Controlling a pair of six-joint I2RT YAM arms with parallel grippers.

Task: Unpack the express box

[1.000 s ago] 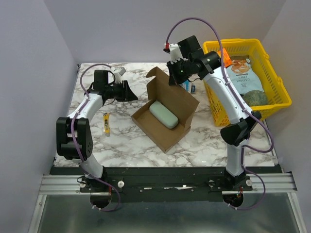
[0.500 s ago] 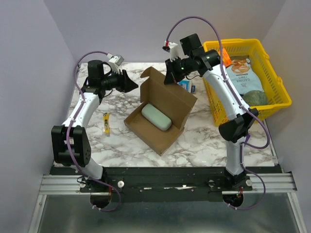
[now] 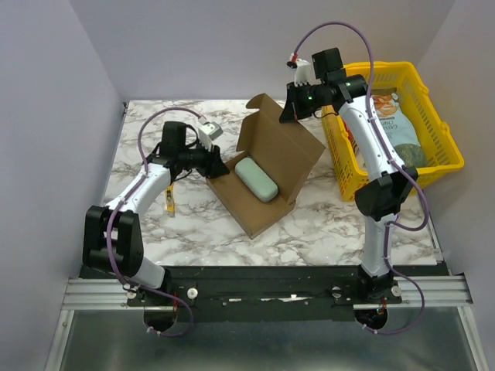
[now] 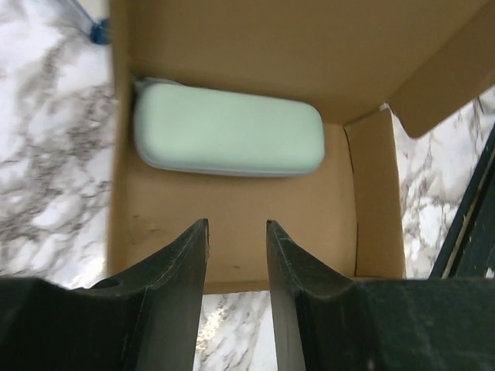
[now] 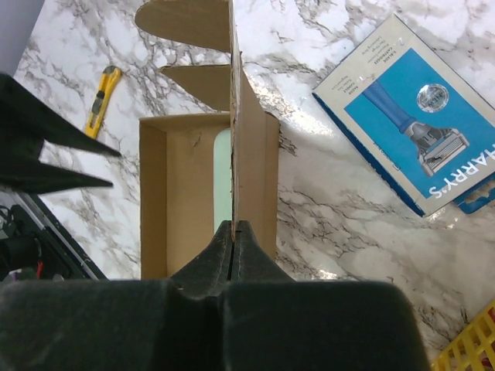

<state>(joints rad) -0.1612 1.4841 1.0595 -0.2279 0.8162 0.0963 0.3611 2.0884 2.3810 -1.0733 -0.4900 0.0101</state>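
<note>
Two arms work over a marble table, and the brown cardboard box sits open near its middle, turned cornerwise with one corner pointing toward 6 o'clock. At about 9 o'clock from the box, apart from it, a yellow utility knife lies on the marble. The left gripper hangs at the box's 9 o'clock wall, its fingers spread with a clear gap and nothing between them. From its wrist camera the tips stand over the near wall and the floor of the box; whether they touch the cardboard cannot be told. Inside, a mint-green case with rounded corners lies flat on the floor, close to the side where the lid hinges. The lid stands raised toward 1 o'clock, its side tabs sticking out. The right gripper has its fingers pressed together on the free edge of the lid, pinching the cardboard. Past the lid, on the marble, lies a blue box with a razor pictured on it. At 3 o'clock a yellow basket holds a snack bag.
</note>
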